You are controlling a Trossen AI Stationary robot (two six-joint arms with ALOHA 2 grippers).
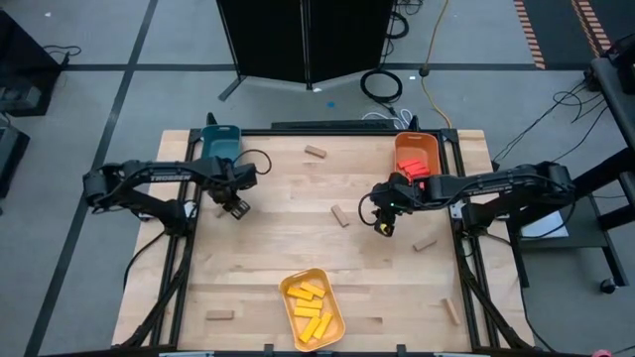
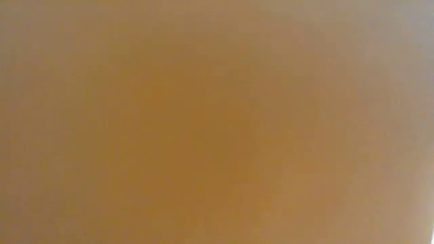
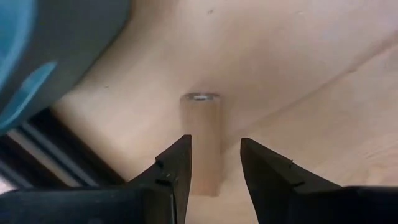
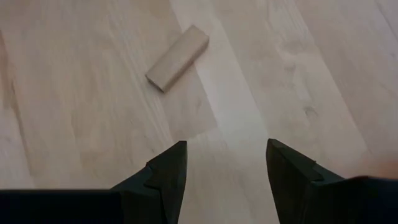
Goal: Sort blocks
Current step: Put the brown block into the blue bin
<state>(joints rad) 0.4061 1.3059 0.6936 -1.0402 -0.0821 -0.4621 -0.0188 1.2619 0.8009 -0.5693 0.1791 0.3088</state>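
My left gripper [image 1: 235, 206] is open and low over the table, just in front of the teal tray [image 1: 220, 142]. In its wrist view a tan block [image 3: 202, 146] lies on the wood, lengthwise between the two fingers. My right gripper [image 1: 384, 226] is open near the table's middle, beside the orange tray [image 1: 417, 149] that holds red blocks [image 1: 418, 166]. It touches nothing, and a tan block [image 4: 177, 57] lies ahead of its fingers. Yellow blocks [image 1: 310, 305] fill the yellow tray [image 1: 337, 315] at the near edge. The low view shows only a tan blur. My left gripper comes down at the tan block from above with its fingers along the block's length. One finger [image 3: 177, 168] overlaps the block's long edge [image 3: 186, 134], and a gap shows at the other finger. I cannot tell whether it touches the block, which lies flat on the table.
More tan blocks lie scattered on the table: one at the far edge [image 1: 316, 152], one in the middle [image 1: 339, 215], one right of centre [image 1: 425, 243], and others near the front corners [image 1: 219, 315] [image 1: 451, 311]. Bare wood lies between them.
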